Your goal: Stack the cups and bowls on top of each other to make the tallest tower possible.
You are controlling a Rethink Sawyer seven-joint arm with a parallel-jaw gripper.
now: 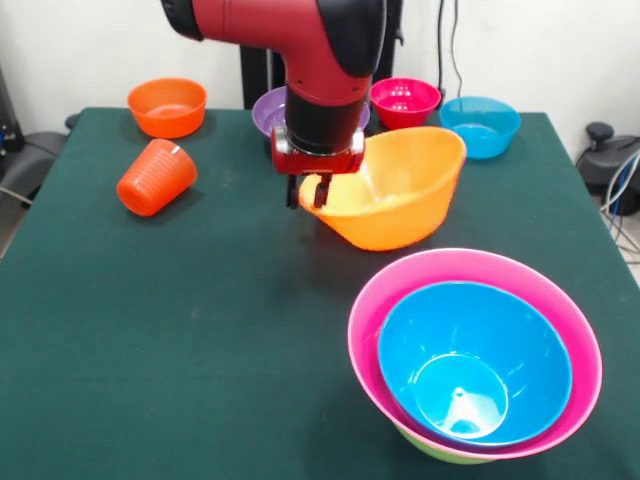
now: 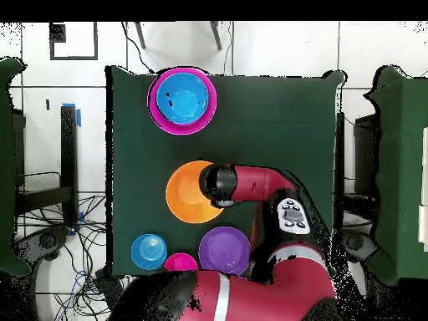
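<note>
While the tower [image 1: 475, 365] near one desk [image 1: 180, 330] edge counts only a green bowl [image 1: 440, 450] at the bottom, the big pink bowl [image 1: 380, 300] over it and a blue bowl [image 1: 470, 355] nested inside, most of the job looks left to do. The large orange bowl [image 1: 395, 190] hangs tilted above the middle of the desk, its rim pinched in the tool [image 1: 309, 192], whose fingers sit closed on the bowl's wall. The arm [image 1: 320, 60] comes down steeply, wrist pointing at the desk. Along the far edge wait a small orange bowl [image 1: 167, 106], a purple bowl [image 1: 268, 110], a magenta-red bowl [image 1: 404, 100] and a light blue bowl [image 1: 480, 125]. The cup [image 1: 156, 178] lies on its side just in from the small orange bowl, apart from it. My judgement: the orange bowl goes to the tower next.
</note>
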